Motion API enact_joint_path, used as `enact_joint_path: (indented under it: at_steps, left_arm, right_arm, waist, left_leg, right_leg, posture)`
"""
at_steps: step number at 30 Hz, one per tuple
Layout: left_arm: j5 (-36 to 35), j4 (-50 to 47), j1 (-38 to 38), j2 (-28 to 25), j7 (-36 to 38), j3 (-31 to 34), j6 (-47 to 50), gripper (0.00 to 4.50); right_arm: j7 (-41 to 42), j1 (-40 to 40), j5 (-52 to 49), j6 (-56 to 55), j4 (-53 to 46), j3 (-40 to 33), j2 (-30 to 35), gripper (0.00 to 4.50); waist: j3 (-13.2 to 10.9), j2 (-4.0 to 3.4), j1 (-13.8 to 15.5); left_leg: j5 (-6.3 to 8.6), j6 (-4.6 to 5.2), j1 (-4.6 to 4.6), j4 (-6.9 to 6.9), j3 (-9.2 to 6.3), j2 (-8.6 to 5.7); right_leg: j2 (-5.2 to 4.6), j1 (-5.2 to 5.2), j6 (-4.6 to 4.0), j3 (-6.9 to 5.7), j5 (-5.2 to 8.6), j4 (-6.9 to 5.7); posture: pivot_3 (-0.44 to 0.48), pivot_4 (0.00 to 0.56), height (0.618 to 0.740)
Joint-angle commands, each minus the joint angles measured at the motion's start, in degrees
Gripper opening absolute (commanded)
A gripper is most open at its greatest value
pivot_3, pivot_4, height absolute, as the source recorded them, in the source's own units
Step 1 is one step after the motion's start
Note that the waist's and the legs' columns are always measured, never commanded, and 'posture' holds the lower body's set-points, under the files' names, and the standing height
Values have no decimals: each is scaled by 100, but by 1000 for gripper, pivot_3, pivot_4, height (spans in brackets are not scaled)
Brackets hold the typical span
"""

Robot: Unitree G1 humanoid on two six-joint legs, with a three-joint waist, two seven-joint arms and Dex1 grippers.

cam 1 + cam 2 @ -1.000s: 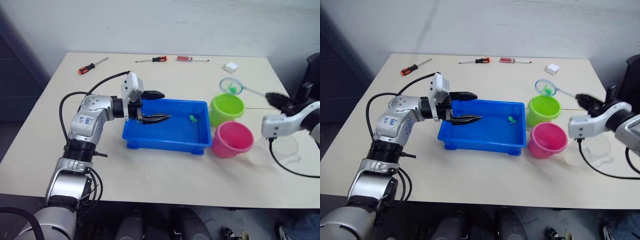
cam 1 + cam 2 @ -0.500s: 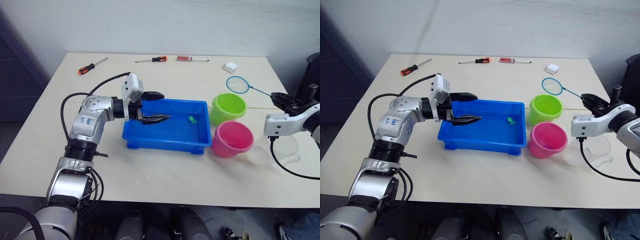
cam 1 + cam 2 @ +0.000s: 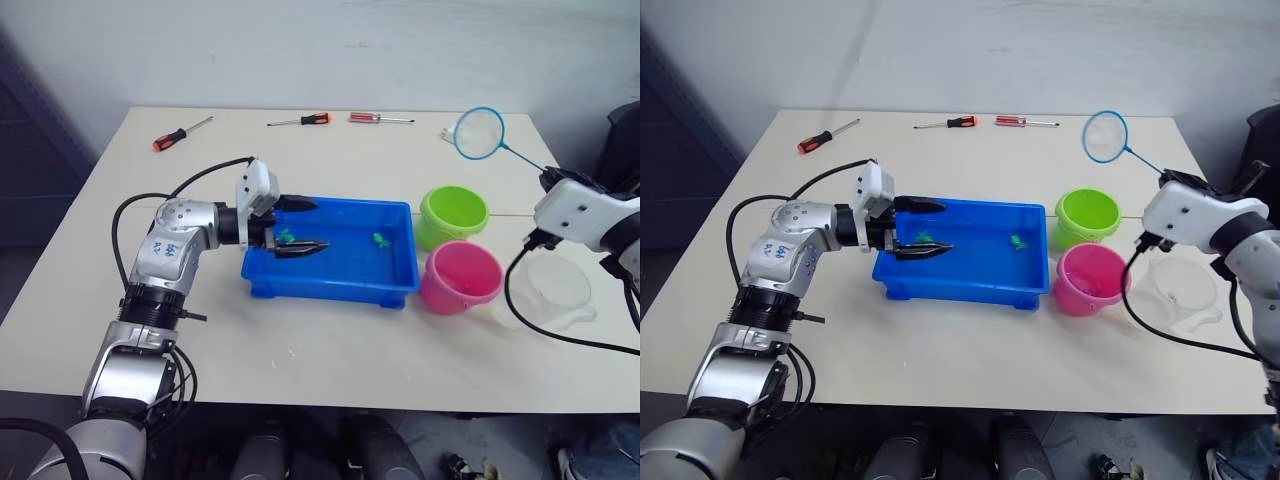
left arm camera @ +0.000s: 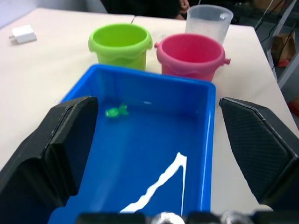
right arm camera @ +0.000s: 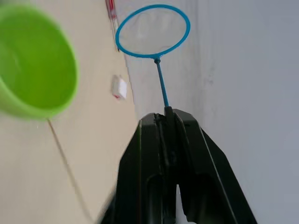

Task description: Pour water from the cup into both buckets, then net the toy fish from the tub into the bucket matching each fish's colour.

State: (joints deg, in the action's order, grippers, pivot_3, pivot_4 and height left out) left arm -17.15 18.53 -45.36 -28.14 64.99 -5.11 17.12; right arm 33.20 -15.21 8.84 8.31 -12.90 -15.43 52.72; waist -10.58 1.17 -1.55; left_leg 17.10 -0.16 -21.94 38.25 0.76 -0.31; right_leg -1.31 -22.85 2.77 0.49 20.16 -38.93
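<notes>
Blue tub (image 3: pixel 400 262) held two green fish (image 3: pixel 382 238), still unnetted. Right end effector (image 5: pixel 167 116) clamped shut on net (image 3: pixel 477 132) handle, hoop raised beyond green bucket (image 3: pixel 454 213). Left end effector (image 3: pixel 306 222) gaped wide over tub, empty.

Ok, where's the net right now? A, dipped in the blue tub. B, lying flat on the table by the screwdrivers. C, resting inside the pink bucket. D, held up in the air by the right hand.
D: the right hand is shut on the handle of the net, and its hoop is raised above the table, up beyond the green bucket.
</notes>
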Motion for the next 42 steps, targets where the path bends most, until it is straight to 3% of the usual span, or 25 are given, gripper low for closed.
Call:
enact_joint_path:
  at_steps: [1,8,15,21,31,42]
  left_arm:
    - [-30,-338,161,-203,77,70,121,4487]
    - [-65,-950,731,-597,141,76,402,4487]
    - [-196,-1668,1090,-735,-122,257,690,4487]
    - [-264,-2034,1235,-736,-359,366,843,4487]
    - [-229,-2018,1107,-591,-615,323,741,4487]
    - [-181,-1856,915,-415,-696,254,598,4487]
  right_arm:
    - [532,-68,-1784,2297,-1075,-49,-658,0]
    - [356,-271,-4218,5849,-1997,-198,-1820,0]
    - [-461,-856,-4962,8327,-1710,-977,-3131,0]
    - [-1268,-1177,-5370,8419,-985,-1253,-3322,0]
    - [-3316,-1397,-7214,8419,286,-1515,-3174,0]
    - [-5160,-1642,-8129,8419,636,-1899,-3205,0]
  waist:
    - [0,0,11]
    - [0,0,21]
    - [1,2,7]
    - [1,2,3]
    - [1,2,-4]
    - [1,2,3]
  left_leg:
    - [0,0,-2,2,-5,0]
    - [8,14,-16,0,-23,-4]
    - [23,39,-19,-2,-29,-5]
    - [23,40,-19,-8,-27,-7]
    - [23,42,-19,-12,-24,-7]
    - [25,47,-25,-13,-23,-7]
  right_leg:
    - [-2,3,0,-3,0,0]
    - [-14,5,0,-16,0,7]
    - [-16,3,-1,-20,0,10]
    - [-17,1,-1,-18,0,14]
    - [-16,0,-1,-18,0,15]
    - [-16,0,0,-18,0,23]
  posture:
    - [0,150,740]
    - [0,150,740]
    - [0,150,740]
    - [0,150,740]
    - [0,150,740]
    - [0,150,740]
